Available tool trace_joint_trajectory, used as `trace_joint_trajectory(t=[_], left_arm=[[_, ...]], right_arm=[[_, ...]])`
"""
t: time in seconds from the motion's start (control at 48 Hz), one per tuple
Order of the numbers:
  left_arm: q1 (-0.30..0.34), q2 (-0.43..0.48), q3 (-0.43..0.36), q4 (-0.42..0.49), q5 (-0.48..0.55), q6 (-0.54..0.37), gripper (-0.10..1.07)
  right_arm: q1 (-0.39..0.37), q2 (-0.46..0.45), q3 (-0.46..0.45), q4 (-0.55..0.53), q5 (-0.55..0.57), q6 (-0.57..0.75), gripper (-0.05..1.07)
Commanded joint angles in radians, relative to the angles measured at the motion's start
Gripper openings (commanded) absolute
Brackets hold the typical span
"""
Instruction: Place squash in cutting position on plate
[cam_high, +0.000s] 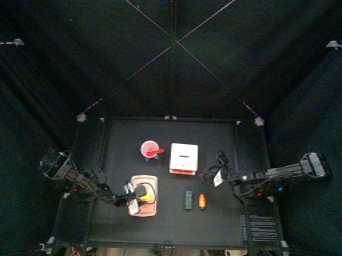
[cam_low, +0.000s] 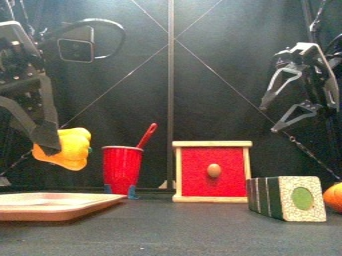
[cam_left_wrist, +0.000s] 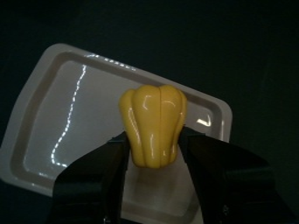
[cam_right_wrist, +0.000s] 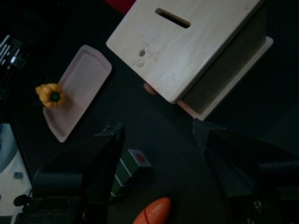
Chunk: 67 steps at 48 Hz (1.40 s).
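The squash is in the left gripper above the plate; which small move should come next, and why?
Probably lower it straight down. The left gripper holds the squash in the air, and the front view shows a clear gap above the plate, which lies directly beneath it.

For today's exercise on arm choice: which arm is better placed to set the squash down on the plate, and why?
Left. Its gripper already holds the squash directly above the plate; the right gripper hangs empty over by the white box.

looked like a robot lab test pen: black curtains (cam_high: 54, 70) all round a small black table (cam_high: 120, 135), two arms at 3 and 9 o'clock.
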Motion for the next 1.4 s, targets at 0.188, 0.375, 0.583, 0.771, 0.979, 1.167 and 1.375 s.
trace_joint_trajectory(t=[0.188, 0.375, 0.583, 0.771, 0.979, 1.167, 1.375], left_arm=[[0.057, -0.011, 0.005, 0.009, -0.061, 0.167, 0.78], [0.091, -0.008, 0.028, 0.006, -0.083, 0.264, 0.78], [0.124, 0.011, 0.057, 0.005, -0.124, 0.291, 0.78], [0.144, 0.052, 0.06, 0.006, -0.17, 0.296, 0.78], [0.152, 0.087, 0.061, -0.002, -0.189, 0.296, 0.8], [0.152, 0.081, 0.066, -0.014, -0.183, 0.296, 0.91], [0.152, 0.072, 0.069, -0.014, -0.179, 0.298, 1.0]], right_arm=[[-0.002, -0.002, -0.009, -0.002, 0.002, 0.002, 0.95], [-0.002, -0.002, -0.009, -0.002, 0.002, 0.0, 0.95], [-0.002, -0.002, -0.009, -0.002, 0.002, 0.002, 0.95], [-0.002, -0.002, -0.009, -0.002, 0.002, 0.002, 0.95], [-0.002, -0.002, -0.009, -0.002, 0.002, 0.002, 0.95], [-0.002, 0.0, -0.009, -0.002, 0.002, 0.002, 0.95], [-0.002, 0.0, -0.009, -0.002, 0.002, 0.002, 0.95]])
